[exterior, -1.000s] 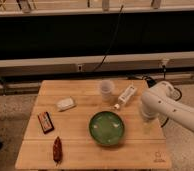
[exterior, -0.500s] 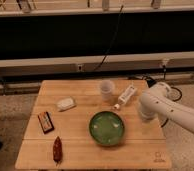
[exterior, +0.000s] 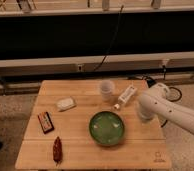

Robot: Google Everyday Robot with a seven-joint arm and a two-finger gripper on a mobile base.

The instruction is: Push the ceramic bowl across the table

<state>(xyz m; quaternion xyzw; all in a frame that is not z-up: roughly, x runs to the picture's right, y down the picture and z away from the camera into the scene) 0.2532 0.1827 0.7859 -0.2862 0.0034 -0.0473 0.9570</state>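
Hovering at the end of the white arm point(exterior: 175, 115), just right of the ceramic bowl point(exterior: 106, 128) and over the right side of the counter point(exterior: 80, 159): gripper point(exterior: 144, 115), mostly hidden under the arm's bulky wrist, so cannot tell whether clenched or released. Judging the risks from here: likely to catch the rim too high and tip or spin the bowl rather than slide it, given a shallow, sloping wall and a glazed surface offering little bite. Could also strike off-centre and send it curling toward the front edge, already near, with little wood left before a drop and a break. Pushing leftward looks safer, yet might sweep into the dark snack packet point(exterior: 46, 122) or the reddish-brown pepper-like thing point(exterior: 57, 149) lying toward the left front corner. Pushing away risks knocking the translucent cup point(exterior: 107, 88) and the small white bottle point(exterior: 126, 96) lying on its side just behind. Might brush that bottle with the arm too, being close beside it. Sits front of centre, upright, apart from everything else, well clear of the pale soap-like block point(exterior: 66, 103). Looks round, shallow and glossy green, darker at the rim, paler and speckled in the middle, empty, largest of the items.
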